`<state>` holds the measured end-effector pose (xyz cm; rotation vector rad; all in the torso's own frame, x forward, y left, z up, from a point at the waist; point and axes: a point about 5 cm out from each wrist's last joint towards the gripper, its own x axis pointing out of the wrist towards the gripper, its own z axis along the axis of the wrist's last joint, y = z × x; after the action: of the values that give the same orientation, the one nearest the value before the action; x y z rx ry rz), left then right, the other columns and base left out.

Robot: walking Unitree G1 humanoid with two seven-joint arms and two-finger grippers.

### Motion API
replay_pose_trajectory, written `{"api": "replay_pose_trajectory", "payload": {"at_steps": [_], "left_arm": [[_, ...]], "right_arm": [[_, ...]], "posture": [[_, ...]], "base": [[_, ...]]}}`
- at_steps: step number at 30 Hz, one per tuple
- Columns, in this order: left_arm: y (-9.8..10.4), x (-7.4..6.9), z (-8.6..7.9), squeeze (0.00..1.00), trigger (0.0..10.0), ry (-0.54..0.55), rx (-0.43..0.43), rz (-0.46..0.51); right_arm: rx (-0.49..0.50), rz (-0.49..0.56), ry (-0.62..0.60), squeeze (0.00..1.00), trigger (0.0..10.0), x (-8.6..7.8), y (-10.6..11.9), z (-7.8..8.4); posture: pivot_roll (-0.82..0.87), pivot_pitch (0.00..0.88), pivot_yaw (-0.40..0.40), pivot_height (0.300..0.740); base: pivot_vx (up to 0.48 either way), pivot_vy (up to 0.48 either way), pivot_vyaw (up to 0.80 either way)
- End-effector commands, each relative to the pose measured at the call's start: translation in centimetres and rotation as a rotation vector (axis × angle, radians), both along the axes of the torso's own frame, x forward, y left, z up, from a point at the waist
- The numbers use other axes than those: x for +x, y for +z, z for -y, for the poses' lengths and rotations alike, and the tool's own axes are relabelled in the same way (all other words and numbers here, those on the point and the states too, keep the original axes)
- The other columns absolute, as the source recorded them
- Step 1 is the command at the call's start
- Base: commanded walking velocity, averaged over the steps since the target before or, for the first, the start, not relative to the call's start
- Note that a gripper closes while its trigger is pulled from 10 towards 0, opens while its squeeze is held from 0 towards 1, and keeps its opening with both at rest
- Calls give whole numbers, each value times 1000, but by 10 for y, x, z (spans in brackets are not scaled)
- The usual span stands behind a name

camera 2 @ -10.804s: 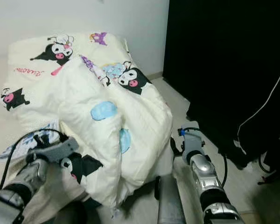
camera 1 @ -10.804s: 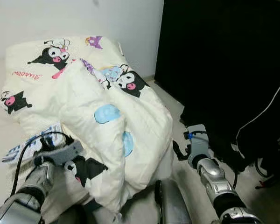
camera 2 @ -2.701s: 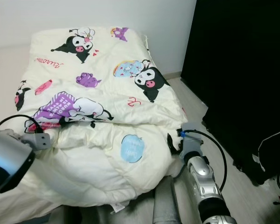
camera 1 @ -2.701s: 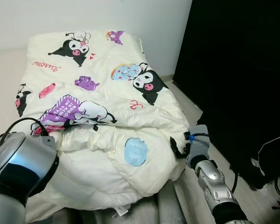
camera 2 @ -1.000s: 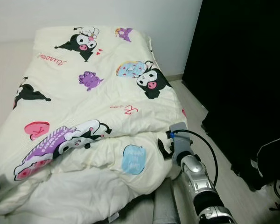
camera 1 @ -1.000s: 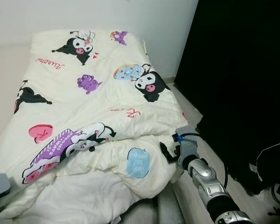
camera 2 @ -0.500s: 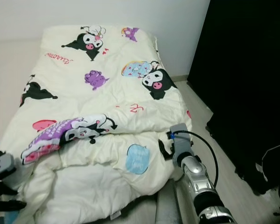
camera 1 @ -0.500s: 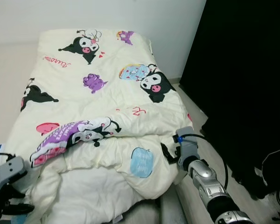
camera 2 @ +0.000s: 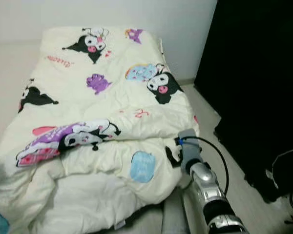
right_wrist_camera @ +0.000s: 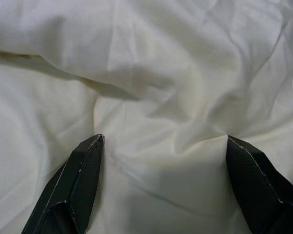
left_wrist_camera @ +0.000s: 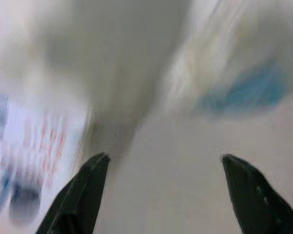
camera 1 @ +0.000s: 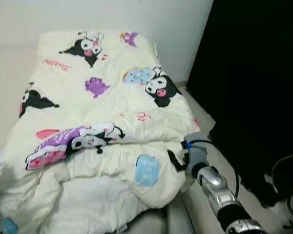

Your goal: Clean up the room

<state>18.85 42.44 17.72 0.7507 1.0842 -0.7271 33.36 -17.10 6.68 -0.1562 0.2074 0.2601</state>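
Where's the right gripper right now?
The right gripper is against the right edge of the cartoon-print duvet, near the bed's foot, jaws open, beside the black wardrobe.

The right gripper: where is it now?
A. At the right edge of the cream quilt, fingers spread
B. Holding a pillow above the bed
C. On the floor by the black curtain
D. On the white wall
A: the right gripper faces the quilt fabric, its fingers wide apart.
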Motion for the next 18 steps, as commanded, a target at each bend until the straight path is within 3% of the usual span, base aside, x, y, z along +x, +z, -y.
{"api": "replay_pose_trajectory", "payload": {"at_steps": [1,6,7,8,9,10,11,13,14,15,16,18], "left_arm": [[4,-15,-12,1000,10000,62,76,-43],[13,-13,-13,1000,10000,42,84,-35],[20,-8,-10,1000,10000,15,63,1],[32,20,11,1000,10000,-87,-73,161],[32,20,11,1000,10000,-87,-73,161],[42,38,26,1000,10000,-168,-163,276],[42,38,26,1000,10000,-168,-163,276],[74,91,70,1000,10000,-225,-498,611],[74,91,70,1000,10000,-225,-498,611],[80,108,84,1000,10000,-180,-623,742],[80,108,84,1000,10000,-180,-623,742],[65,134,113,302,10000,-35,-860,849]], "right_arm": [[7,-13,-8,0,10000,-2,-3,3],[5,-15,-10,0,10000,-3,-4,5],[5,-15,-11,0,10000,-3,-4,5],[4,-15,-13,0,10000,-3,-4,6],[4,-15,-13,0,10000,-3,-4,6],[4,-14,-14,0,10000,-3,-4,7],[4,-14,-14,0,10000,-3,-4,7],[22,-2,-33,0,10000,-1,-1,7],[22,-2,-33,0,10000,-1,-1,7],[37,5,-46,0,10000,1,1,7],[37,5,-46,0,10000,1,1,7],[53,17,-60,0,10000,3,4,7]], "posture": [[-64,147,-65,481],[-65,148,-66,481],[-64,149,-65,481],[-64,150,-63,481],[-64,150,-63,481],[-62,150,-63,481],[-62,150,-63,481],[-65,149,-57,481],[-65,149,-57,481],[-67,147,-53,481],[-67,147,-53,481],[-81,145,-50,481]], "base": [[0,0,0],[0,0,0],[0,0,0],[0,0,0],[0,0,0],[0,0,0],[0,0,0],[0,0,0],[0,0,0],[0,0,0],[0,0,0],[0,0,0]]}}
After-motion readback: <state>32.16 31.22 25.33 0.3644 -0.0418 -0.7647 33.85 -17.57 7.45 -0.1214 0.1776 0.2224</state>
